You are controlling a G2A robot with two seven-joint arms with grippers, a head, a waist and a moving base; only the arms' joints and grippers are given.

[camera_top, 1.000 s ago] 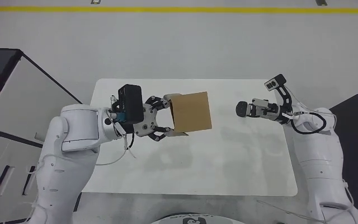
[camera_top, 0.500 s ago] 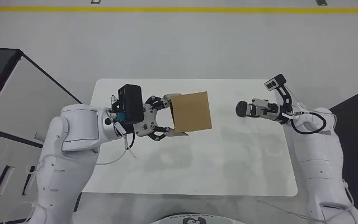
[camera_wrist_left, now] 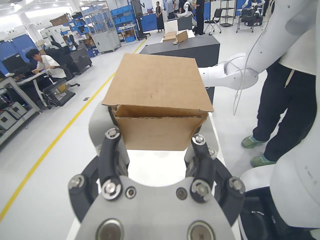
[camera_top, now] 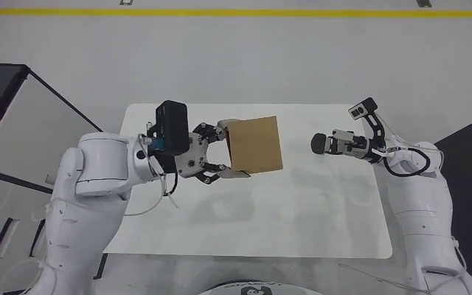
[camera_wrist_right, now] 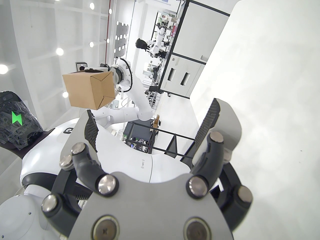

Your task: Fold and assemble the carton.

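A brown cardboard carton (camera_top: pixel 254 144) hangs above the white table (camera_top: pixel 295 214), held from its left end by my left gripper (camera_top: pixel 225 153). In the left wrist view the gripper (camera_wrist_left: pixel 156 136) is shut on the carton (camera_wrist_left: pixel 157 88), with a finger on each side of the near flap. The folded end of the carton (camera_wrist_right: pixel 87 91) faces the right wrist camera. My right gripper (camera_top: pixel 318 143) hovers to the right of the carton, well apart from it. Seen from its own wrist, it (camera_wrist_right: pixel 152 123) is open and holds nothing.
A dark-framed cabinet (camera_top: pixel 29 118) stands off the table's left side. A yellow line (camera_top: pixel 236 12) runs across the floor behind the table. The table surface under and in front of the carton is bare.
My left arm has shifted slightly up and to the right, tilting the carton a little. The right arm has stayed still.
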